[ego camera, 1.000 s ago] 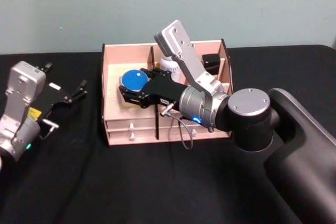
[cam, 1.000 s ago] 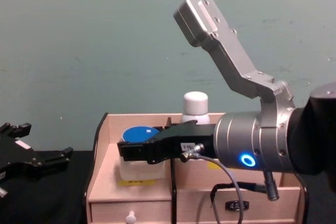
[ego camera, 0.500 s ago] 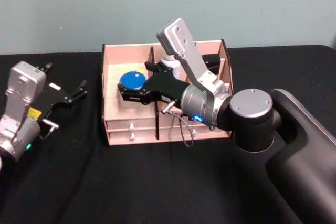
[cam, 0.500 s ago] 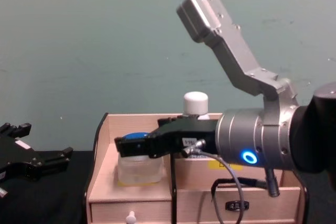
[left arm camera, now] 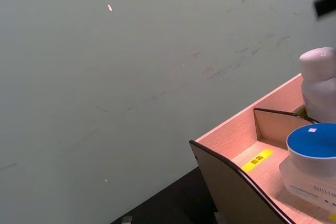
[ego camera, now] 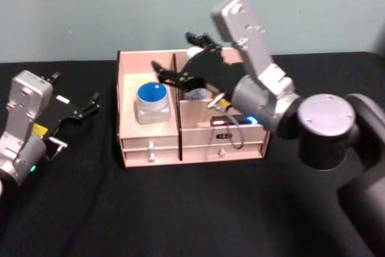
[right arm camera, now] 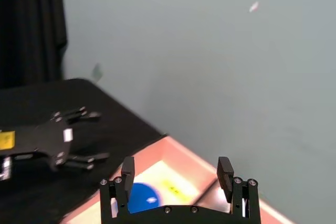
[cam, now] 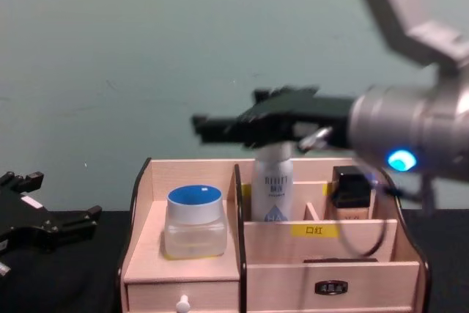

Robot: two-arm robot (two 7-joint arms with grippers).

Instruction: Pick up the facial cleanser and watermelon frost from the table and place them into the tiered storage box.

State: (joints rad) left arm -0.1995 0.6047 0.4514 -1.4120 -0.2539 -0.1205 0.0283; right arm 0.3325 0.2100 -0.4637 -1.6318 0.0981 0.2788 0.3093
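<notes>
On my feed, the clear jar with the round blue lid (ego camera: 151, 102) stands in the left compartment of the light wooden stepped storage box (ego camera: 147, 141), with the tall white bottle (cam: 272, 190) upright in the compartment just right of it. My right gripper (ego camera: 175, 67) hangs above the box, fingers spread wide and empty. My left gripper (ego camera: 88, 105), open too, sits over the black table (ego camera: 180, 209) well left of the box.
</notes>
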